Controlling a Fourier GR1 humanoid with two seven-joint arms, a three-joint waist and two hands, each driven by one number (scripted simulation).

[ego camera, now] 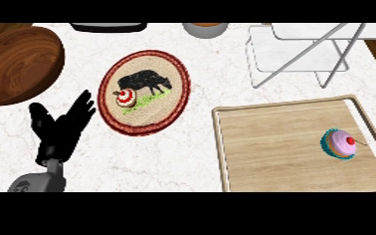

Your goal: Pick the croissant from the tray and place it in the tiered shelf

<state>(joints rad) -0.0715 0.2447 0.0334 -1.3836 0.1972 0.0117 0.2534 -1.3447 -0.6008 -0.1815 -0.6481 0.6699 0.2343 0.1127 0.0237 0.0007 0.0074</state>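
1. The robot's left hand (pixel 60 128) rests open at the near left of the marble counter (pixel 169 154), fingers straight and spread, holding nothing.
2. Just right of it lies a round woven mat (pixel 176 69) with a red rim and a black animal figure; a small red-and-white striped item (pixel 125 97) sits on its near-left part.
3. Far left, a dark wooden bowl (pixel 26 59) is cut off by the edge.
4. Near right, a light wooden tray (pixel 279 149) holds only a cupcake (pixel 340 145) with pink frosting and a cherry, close to its right rim; no croissant shows.
5. Far right stands the white wire-framed tiered shelf (pixel 301 55); its visible level is bare.
6. Two vessels (pixel 206 29) at the far edge are cropped.
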